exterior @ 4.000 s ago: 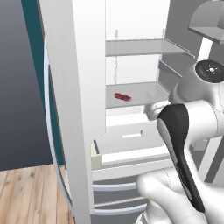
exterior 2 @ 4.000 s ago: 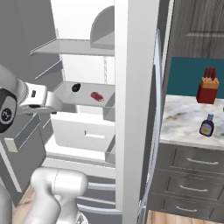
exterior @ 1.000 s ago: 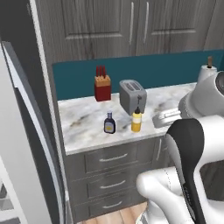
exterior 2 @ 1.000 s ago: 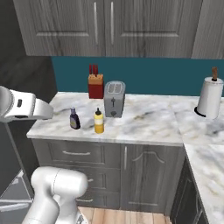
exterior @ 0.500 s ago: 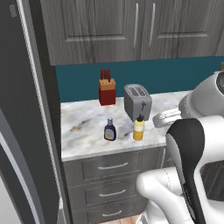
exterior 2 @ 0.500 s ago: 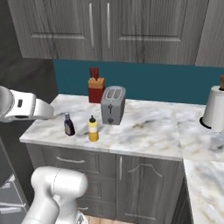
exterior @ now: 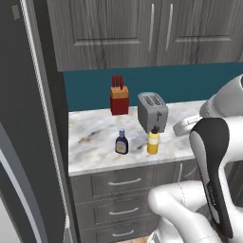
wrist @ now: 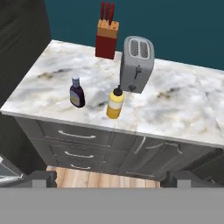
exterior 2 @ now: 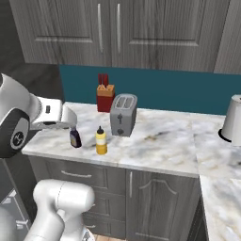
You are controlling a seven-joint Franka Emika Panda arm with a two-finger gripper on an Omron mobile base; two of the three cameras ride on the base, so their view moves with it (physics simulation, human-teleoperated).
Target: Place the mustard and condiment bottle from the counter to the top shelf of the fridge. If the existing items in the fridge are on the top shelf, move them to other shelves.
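Mustard (wrist: 115,103) stands on the counter (wrist: 175,109), near the front edge, just in front of the toaster (wrist: 136,64), at about 7 o'clock from it in the hand view. Bottle (wrist: 77,92) stands beside it at its 9 o'clock, a small gap between, not touching. Knife block (wrist: 106,33) sits back by the teal wall, at roughly 11 o'clock from the toaster.

Progress, judged: neither item picked yet, both on the counter, so the two placements on the top shelf are still to do. Fridge (exterior: 28,142) shows as a dark grey side panel and door edge at 9 o'clock of the left base view; its interior isn't in view, so can't tell whether the top shelf is free of the small items. Next step is likely reaching down for one of the two.

Orientation: mustard upright, long axis vertical, narrow nozzle pointing up. Bottle also upright, neck and cap up, yellow-orange label facing the front edge of the counter, toward the robot.

Gripper (wrist: 107,177): both dark tips at the bottom of the hand view, set far apart, jaws wide, nothing between them. It hangs in front of and above the counter, well apart from both items, looking down at them and the drawers (wrist: 78,144).
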